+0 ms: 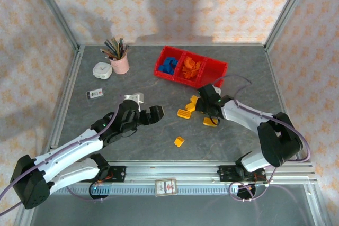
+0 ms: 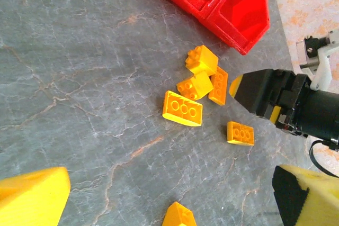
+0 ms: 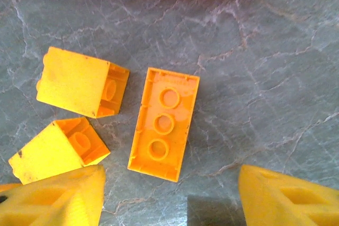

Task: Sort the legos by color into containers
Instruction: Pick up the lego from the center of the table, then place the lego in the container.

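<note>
The red containers (image 1: 214,65) stand at the back centre, with blue legos (image 1: 169,65) in the left bin and orange ones (image 1: 190,67) in the middle bin. Several yellow legos lie loose on the table: a cluster (image 1: 190,105), one beside it (image 1: 184,113) and a lone one nearer the front (image 1: 179,141). My right gripper (image 1: 203,108) hovers open over the cluster. An upside-down yellow plate (image 3: 164,124) lies just ahead of its yellow fingers (image 3: 58,197), with two bricks (image 3: 82,82) to the left. My left gripper (image 1: 158,113) is wide open and holds nothing, left of the cluster (image 2: 194,86).
A pink pencil cup (image 1: 121,63) and a white round dish (image 1: 102,70) stand at the back left. A small card (image 1: 95,94) lies near the left edge. An aluminium rail (image 1: 212,170) runs along the front edge.
</note>
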